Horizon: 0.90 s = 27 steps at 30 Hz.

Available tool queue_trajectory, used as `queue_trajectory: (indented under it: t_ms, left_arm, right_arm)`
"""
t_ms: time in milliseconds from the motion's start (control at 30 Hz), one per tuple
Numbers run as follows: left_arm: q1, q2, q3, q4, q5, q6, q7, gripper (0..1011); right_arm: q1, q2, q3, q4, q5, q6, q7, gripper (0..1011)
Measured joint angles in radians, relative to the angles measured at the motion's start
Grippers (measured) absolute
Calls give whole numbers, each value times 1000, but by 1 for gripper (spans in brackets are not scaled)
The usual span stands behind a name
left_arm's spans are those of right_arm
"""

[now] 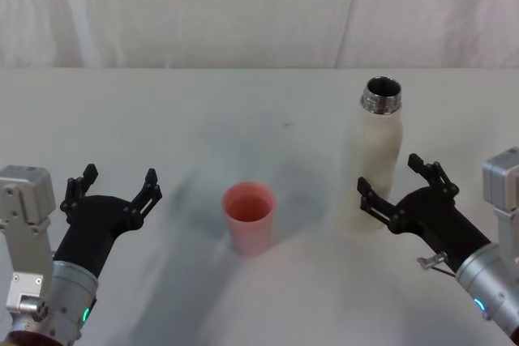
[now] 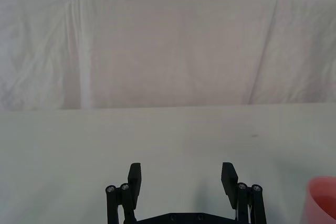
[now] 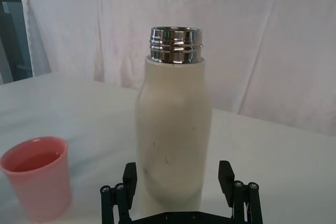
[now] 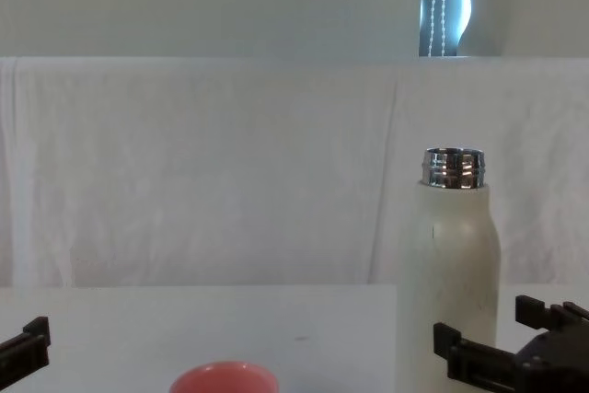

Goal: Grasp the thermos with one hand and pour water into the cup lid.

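Head view: thermos stands just ahead of the spread right tool.

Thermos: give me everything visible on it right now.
The tall cream-white matte thermos stands upright on the white table, uncapped, its shiny threaded steel neck open. Faint dark scuffs mark its lower body. The right gripper is open with its fingers just short of the thermos, not closed on it. The salmon-pink cup lid stands apart on its left.

Soft, even, fairly bright light leaves only faint grey shadows on the white table around the pink cup and cream bottle, whose steel neck glints sharply, while a window strip glares blue-white behind.
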Motion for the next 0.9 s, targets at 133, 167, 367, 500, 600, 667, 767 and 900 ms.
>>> queue_trajectory:
  t_ms: [133,167,367,500,600,667,767,900]
  left_arm:
    - [0,0,0,0,0,0,0,1001]
    - [0,0,0,0,0,0,0,1001]
    - [0,0,0,0,0,0,0,1001]
    - [0,0,0,0,0,0,0,1001]
    - [0,0,0,0,0,0,0,1001]
    - [0,0,0,0,0,0,0,1001]
    - [0,0,0,0,0,0,0,1001]
    - [0,0,0,0,0,0,0,1001]
  right_arm:
    - [-16,7,10,-12,-2,0,-3,1001]
    - [-23,8,14,-15,-3,-1,-5,1001]
    - [-47,10,31,-26,-5,-8,-15,1001]
    - [-63,8,47,-30,-3,-17,-22,1001]
    - [-73,4,61,-30,1,-23,-28,1001]
    - [-78,0,71,-30,5,-27,-33,1001]
    - [-85,-6,85,-26,10,-31,-39,1001]
    - [-90,-13,103,-19,17,-38,-46,1001]
